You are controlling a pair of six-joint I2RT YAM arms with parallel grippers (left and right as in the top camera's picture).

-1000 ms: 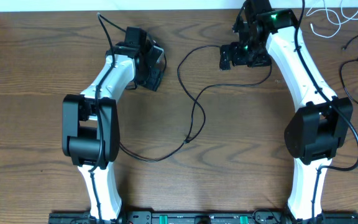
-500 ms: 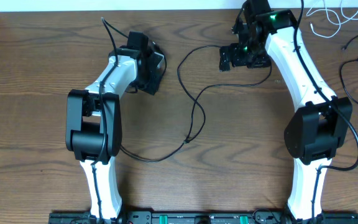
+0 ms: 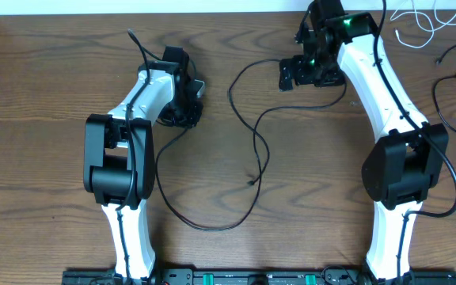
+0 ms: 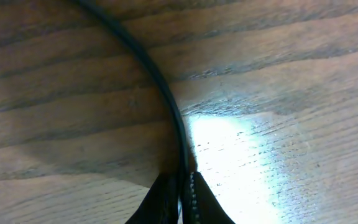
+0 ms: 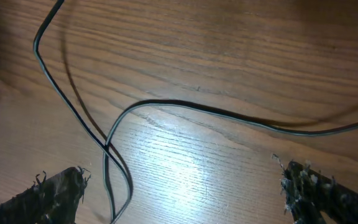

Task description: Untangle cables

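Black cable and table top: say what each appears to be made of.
Black cable: likely rubber or plastic sheath, smooth, faintly shiny; it lies in loose curves. Table top: wood or wood-look laminate, brown grain lines, semi-gloss where light glares.

Black cable [image 3: 264, 155]: thin, long, laid loose on table [image 3: 38, 158] in wide bends. One part pinched tight in left gripper [image 4: 180, 186]. Big loop laid low toward near edge, then led up middle. Two strands crossed near middle. White cable [image 3: 415, 17]: thin, shorter, curled up at far right corner, well apart from black cable.
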